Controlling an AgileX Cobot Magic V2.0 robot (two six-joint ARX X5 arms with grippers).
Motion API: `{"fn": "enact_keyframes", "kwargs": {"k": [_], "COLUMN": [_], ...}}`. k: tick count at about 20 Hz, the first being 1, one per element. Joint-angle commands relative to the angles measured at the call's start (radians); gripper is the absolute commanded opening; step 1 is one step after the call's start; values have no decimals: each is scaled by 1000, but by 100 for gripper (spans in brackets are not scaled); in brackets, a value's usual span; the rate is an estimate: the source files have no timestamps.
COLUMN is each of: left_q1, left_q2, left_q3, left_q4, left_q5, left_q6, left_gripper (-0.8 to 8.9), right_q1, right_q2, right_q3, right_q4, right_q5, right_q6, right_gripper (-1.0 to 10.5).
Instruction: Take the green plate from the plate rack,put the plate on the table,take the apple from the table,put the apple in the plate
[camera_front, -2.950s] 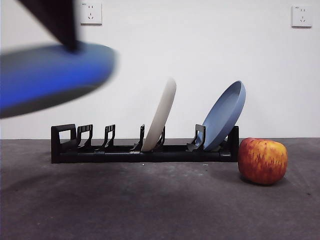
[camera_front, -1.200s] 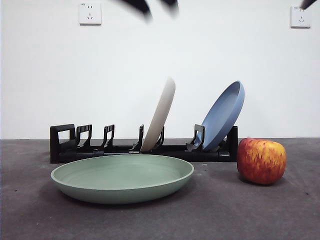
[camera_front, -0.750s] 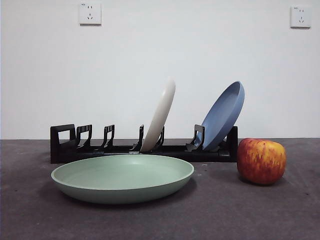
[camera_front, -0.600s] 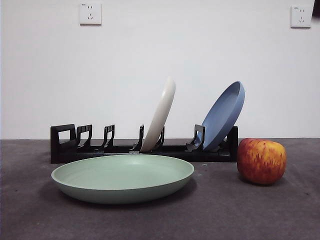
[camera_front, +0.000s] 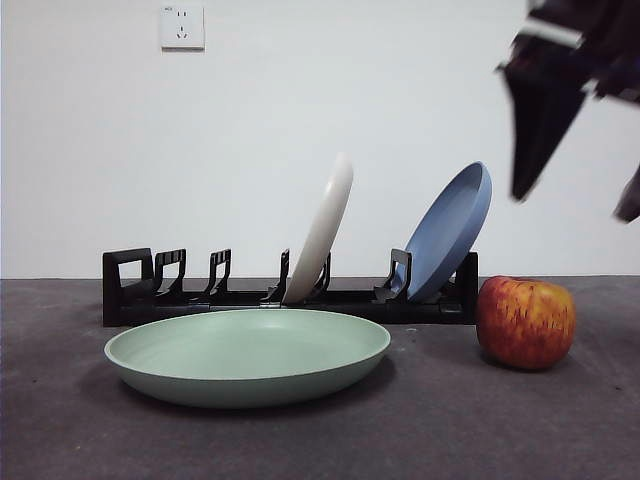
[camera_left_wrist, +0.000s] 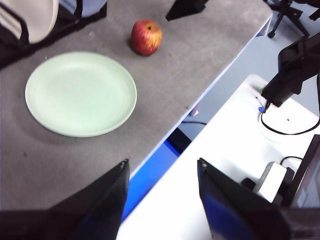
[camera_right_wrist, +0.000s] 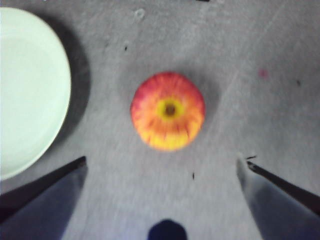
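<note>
Right wrist view: right pincer (camera_right_wrist: 162, 165) spread wide above apple (camera_right_wrist: 168, 110); left pincer (camera_left_wrist: 162, 172) apart.

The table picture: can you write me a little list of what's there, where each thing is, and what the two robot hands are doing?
pale sage-green round plate: flat on the dark grey table, empty
red and yellow apple: on table, beside plate, untouched
black slotted plate rack: behind green plate
cream-white plate: leaning in rack
blue plate: leaning in rack, apple end
right gripper: open, above apple
left gripper: open, holding nothing, near the table's edge
</note>
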Motion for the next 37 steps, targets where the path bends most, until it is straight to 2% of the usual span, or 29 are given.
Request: {"fn": "enact_keyframes", "kwargs": {"k": [1, 7, 12, 13, 16, 17, 18, 20, 23, 26, 29, 31, 34, 35, 37], "left_q1": [1, 1, 1, 1, 1, 1, 1, 1, 1, 1, 1, 1, 1, 1, 1], "left_q2": [-8, -13, -13, -13, -13, -13, -13, -13, -13, -13, -13, -13, -13, -13, -13], "left_q3": [-5, -5, -5, -5, -5, -5, -5, -5, -5, -5, -5, -5, -5, -5, -5], "left_q4": [-19, -50, -57, -57, -57, -57, -57, -56, -56, -48, -50, -49, -50, -50, -50], "left_q5": [3, 2, -4, -4, -5, -5, -5, -8, -32, -34, -34, -35, -35, -35, -35], "left_q6": [-50, -99, -113, -113, -113, -113, -113, -113, -113, -113, -113, -113, -113, -113, -113], "left_gripper": [225, 225, 225, 225, 225, 225, 225, 225, 225, 224, 220, 220, 220, 220, 220], "right_q1": [0, 0, 0, 0, 0, 0, 0, 0, 1, 2, 30, 78, 200, 238, 336], "right_q2": [74, 248, 346, 353, 351, 351, 351, 348, 340, 321, 304, 304, 304, 306, 314], "right_q3": [17, 34, 34, 34, 35, 35, 35, 40, 103, 216, 315, 367, 381, 381, 381], "right_q4": [56, 166, 171, 172, 169, 169, 169, 161, 68, -25, -16, 21, 163, 198, 253], "right_q5": [4, 12, 45, 45, 45, 45, 45, 37, -42, -188, -397, -445, -425, -387, -241], "right_q6": [-19, -29, -34, -34, -35, -36, -36, -34, -33, -33, -10, 13, 81, 93, 97], "right_gripper": [539, 539, 530, 485, 111, 19, -16, -12, -12, -12, -12, -12, -12, -12, -12]}}
